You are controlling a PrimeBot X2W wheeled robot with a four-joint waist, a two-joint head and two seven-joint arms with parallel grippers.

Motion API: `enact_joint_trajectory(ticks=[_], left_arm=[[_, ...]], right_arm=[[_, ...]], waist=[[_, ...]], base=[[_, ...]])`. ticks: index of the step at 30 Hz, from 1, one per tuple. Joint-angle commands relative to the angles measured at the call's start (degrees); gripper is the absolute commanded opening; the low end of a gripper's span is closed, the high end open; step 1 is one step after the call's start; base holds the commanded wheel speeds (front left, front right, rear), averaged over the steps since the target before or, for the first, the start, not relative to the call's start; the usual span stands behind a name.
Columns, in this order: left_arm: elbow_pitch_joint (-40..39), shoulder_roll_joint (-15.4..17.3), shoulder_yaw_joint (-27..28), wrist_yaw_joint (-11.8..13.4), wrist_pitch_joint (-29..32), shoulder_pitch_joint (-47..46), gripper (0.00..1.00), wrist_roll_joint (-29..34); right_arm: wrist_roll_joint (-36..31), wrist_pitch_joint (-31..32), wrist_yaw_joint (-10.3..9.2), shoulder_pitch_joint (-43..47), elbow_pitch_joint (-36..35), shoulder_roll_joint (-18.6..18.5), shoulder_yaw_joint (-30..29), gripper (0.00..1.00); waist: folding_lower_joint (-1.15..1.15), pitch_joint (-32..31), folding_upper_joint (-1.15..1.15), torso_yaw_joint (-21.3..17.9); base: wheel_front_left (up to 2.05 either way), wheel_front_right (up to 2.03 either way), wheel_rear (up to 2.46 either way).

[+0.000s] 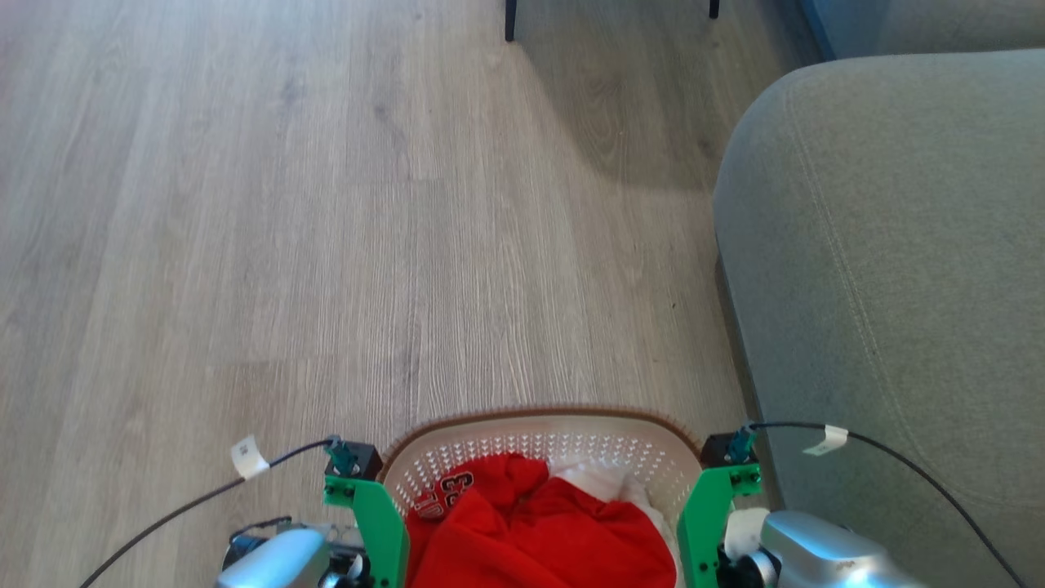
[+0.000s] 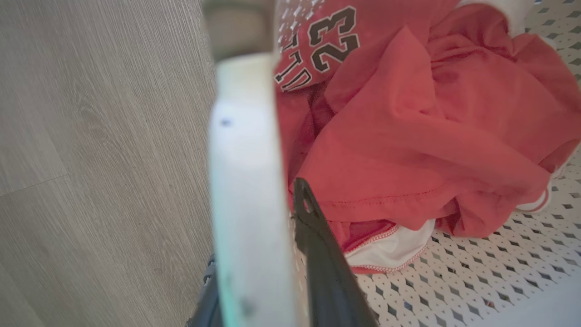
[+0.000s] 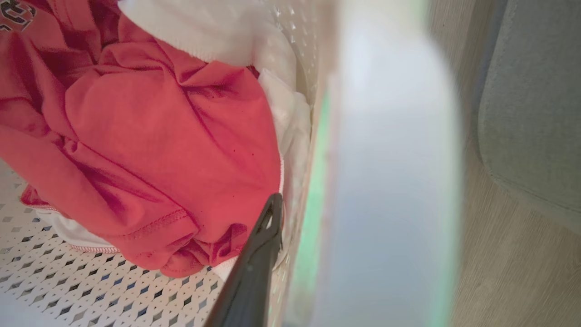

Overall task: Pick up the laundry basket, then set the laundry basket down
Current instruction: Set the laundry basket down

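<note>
The laundry basket (image 1: 571,445) sits at the bottom middle of the head view, between the two grippers, with its brown rim (image 1: 539,411) curving along the far side. It is over the pale wood floor (image 1: 326,204), just beside the grey sofa (image 1: 898,245) on the robot's right. I cannot tell whether its bottom rests on the floor or hangs clear of it.

A crumpled red shirt (image 1: 531,531) with the number 23 printed in dark figures fills much of the basket. A white cloth (image 1: 600,482) lies partly under it, toward the right wall.

The left gripper (image 1: 371,518) is at the basket's left side. In the left wrist view one dark finger (image 2: 324,259) reaches down inside the basket next to the shirt. The other finger shows at the bottom edge on the floor side. The blurred white side of the basket stands between them, so this gripper is clamped on the basket's left side.

The right gripper (image 1: 706,523) is at the right side. In the right wrist view one dark finger (image 3: 254,263) lies inside the basket against the clothes and the wall. The white side of the basket, very close and blurred, covers the other finger. This gripper grips the basket's right side.

A black cable (image 1: 163,510) with a white tag runs from each wrist. Two dark furniture legs (image 1: 510,20) stand at the top of the head view.
</note>
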Motion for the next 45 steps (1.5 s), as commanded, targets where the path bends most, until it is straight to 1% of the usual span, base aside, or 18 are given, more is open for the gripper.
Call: enact_joint_trajectory(ticks=[1, 7, 12, 17, 25, 31, 35, 39, 45], left_arm=[[-0.39, 0.37, -1.00, -1.38, -0.25, -2.37, 0.00, 1.00], [0.19, 0.06, -1.00, -1.38, -0.93, -3.69, 0.00, 1.16], [1.40, -0.75, -1.00, -1.38, -3.05, -5.90, 0.00, 2.16], [2.97, -2.21, -1.00, -1.38, -5.81, -9.06, 0.00, 3.16], [5.88, -3.91, -1.00, -1.35, -10.17, -16.73, 0.00, 5.61], [6.36, -4.41, -0.92, -0.35, -12.54, -21.67, 0.00, 6.45], [4.48, -4.45, -0.89, 0.02, -13.37, -24.24, 0.00, 6.53], [3.42, -4.46, -0.90, 0.75, -14.01, -26.51, 0.00, 6.81], [2.40, -4.47, -0.92, 1.82, -15.30, -28.99, 0.00, 6.99]], right_arm=[[-0.02, -1.41, 0.45, -4.43, -1.93, 0.33, -0.04, 0.00], [0.21, -2.26, 0.45, -5.64, -2.14, -0.05, -0.01, 0.00], [0.59, -3.36, 0.45, -7.11, -2.48, -0.77, -0.08, 0.00], [0.11, -6.18, 0.45, -9.53, -3.08, -1.99, -0.12, 0.00], [-1.53, -14.63, 0.45, -15.71, -3.29, -3.88, -0.64, 0.00], [-2.34, -18.63, 0.45, -19.35, -2.46, -5.03, -0.63, 0.00], [-2.31, -20.24, 0.45, -21.89, -1.90, -5.59, -0.84, 0.00], [-2.39, -21.48, 0.45, -24.02, -1.63, -6.37, -0.90, 0.00], [-2.48, -22.81, 0.45, -25.96, -1.31, -7.04, -0.89, 0.00]], waist=[[0.00, 0.37, 0.00, -0.04], [0.00, 3.20, 0.00, -0.16], [0.00, 7.71, 0.00, -0.01], [0.00, 14.20, 0.00, 0.51], [0.00, 27.31, 0.00, 0.98], [0.00, 34.47, 0.00, 1.25], [0.00, 38.56, 0.00, 1.46], [0.00, 41.91, 0.00, 1.80], [0.00, 45.33, 0.00, 2.31]], base=[[0.00, 0.00, 0.00], [0.00, 0.00, 0.00], [0.00, 0.00, 0.00], [0.00, 0.00, 0.00], [0.00, 0.00, 0.00], [0.00, 0.00, 0.00], [0.00, 0.00, 0.00], [0.00, 0.00, 0.00], [0.00, 0.00, 0.00]])
